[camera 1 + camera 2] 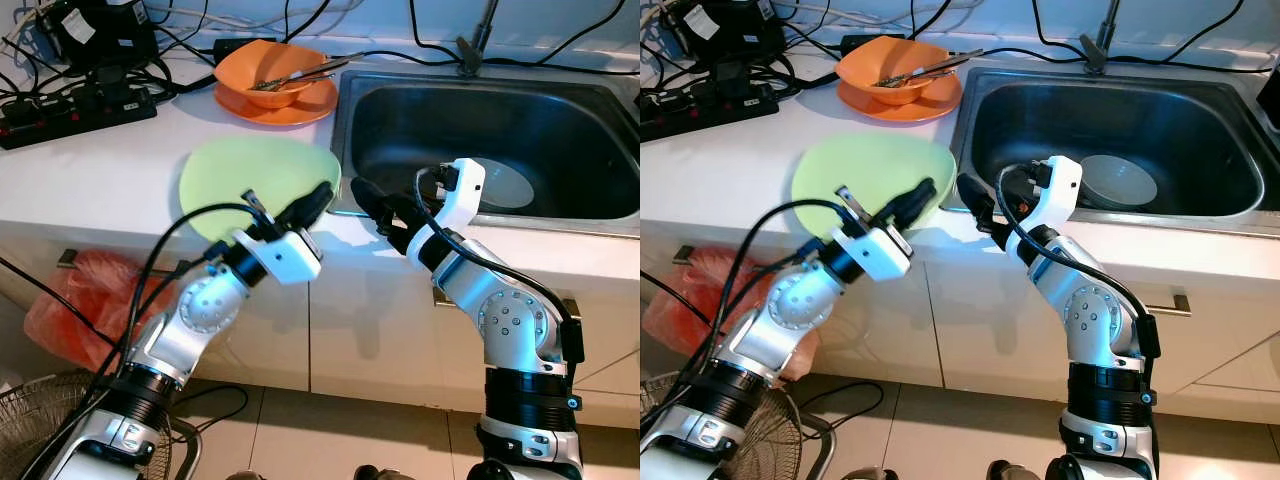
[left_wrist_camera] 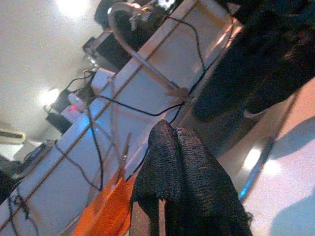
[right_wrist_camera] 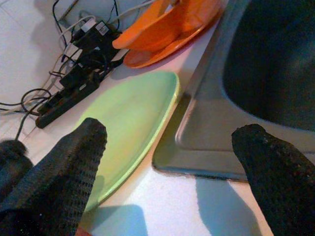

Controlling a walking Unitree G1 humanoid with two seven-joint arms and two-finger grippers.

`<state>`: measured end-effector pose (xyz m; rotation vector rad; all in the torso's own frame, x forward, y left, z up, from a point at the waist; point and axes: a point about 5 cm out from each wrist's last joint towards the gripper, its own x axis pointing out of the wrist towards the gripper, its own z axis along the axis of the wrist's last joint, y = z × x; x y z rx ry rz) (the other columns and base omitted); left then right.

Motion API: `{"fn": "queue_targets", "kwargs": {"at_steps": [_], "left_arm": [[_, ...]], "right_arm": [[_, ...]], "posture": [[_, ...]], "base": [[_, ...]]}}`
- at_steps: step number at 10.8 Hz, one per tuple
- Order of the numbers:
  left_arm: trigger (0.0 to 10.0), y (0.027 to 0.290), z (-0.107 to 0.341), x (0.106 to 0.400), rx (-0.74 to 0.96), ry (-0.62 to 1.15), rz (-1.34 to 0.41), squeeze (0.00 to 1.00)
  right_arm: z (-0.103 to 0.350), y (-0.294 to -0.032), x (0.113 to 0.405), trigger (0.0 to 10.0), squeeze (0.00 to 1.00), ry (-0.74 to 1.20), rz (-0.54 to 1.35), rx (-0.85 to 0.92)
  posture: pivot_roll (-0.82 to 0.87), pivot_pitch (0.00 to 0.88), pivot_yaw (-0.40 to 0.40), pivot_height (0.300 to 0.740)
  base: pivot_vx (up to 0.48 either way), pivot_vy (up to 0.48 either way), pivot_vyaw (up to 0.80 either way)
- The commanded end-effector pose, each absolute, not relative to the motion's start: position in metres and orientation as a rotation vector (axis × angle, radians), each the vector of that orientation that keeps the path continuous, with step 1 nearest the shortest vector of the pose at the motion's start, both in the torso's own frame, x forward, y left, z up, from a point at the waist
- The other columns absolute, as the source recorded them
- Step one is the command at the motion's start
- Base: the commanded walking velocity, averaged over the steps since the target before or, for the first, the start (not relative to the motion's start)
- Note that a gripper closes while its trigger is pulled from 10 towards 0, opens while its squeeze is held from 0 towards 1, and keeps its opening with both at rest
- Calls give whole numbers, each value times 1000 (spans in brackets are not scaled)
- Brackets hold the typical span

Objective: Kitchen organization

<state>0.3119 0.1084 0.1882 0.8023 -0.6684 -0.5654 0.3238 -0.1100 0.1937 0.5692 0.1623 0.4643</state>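
**Desk:** Left eye view, kitchen counter — what's on it?

**Photographer:** A pale green plate (image 1: 245,175), round, flat and matte, lies on the white countertop (image 1: 100,180) just beside the stainless steel sink (image 1: 600,225). Behind the plate, an orange bowl (image 1: 270,70) sits on an orange plate (image 1: 300,108), with metal utensils (image 1: 300,72) resting in the bowl.

**Desk:** And the grippers?

**Photographer:** The left gripper (image 1: 318,200) hovers at the green plate's sink-side edge, its two textured black fingers (image 2: 182,182) pressed together, holding nothing. The right gripper (image 1: 375,205) hangs over the counter's front strip at the sink's near corner, its woven-looking fingers (image 3: 74,162) spread wide, framing the plate's edge and the sink rim in the right wrist view.

**Desk:** Anything in the basin?

**Photographer:** A grey bowl (image 1: 1118,180) sits inside the sink. A curved faucet (image 2: 142,59) rises behind it.

**Desk:** The room?

**Photographer:** A black power strip (image 1: 75,112) and tangled cables (image 1: 180,40) at the counter's back, white cabinet doors (image 1: 370,330) below, a red plastic bag (image 1: 85,305) and a wire fan guard (image 1: 45,425) over the tiled floor (image 1: 340,435).
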Motion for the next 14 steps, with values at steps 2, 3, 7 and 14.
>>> {"fn": "queue_targets", "kwargs": {"at_steps": [2,3,7,14], "left_arm": [[10000,115,203,307,775,-695,-547,1000],[10000,119,202,296,818,-688,-574,1000],[10000,119,202,296,818,-688,-574,1000],[10000,122,203,291,832,-682,-580,1000]], "right_arm": [[192,-114,326,10000,0,178,444,568],[192,-114,326,10000,0,180,442,567],[192,-114,326,10000,0,180,442,567],[191,-114,326,10000,0,181,441,566]], "posture": [[104,108,13,740],[112,109,10,740],[112,109,10,740],[116,111,9,740]], "base": [[0,0,0],[0,0,0],[0,0,0],[0,0,0]]}}
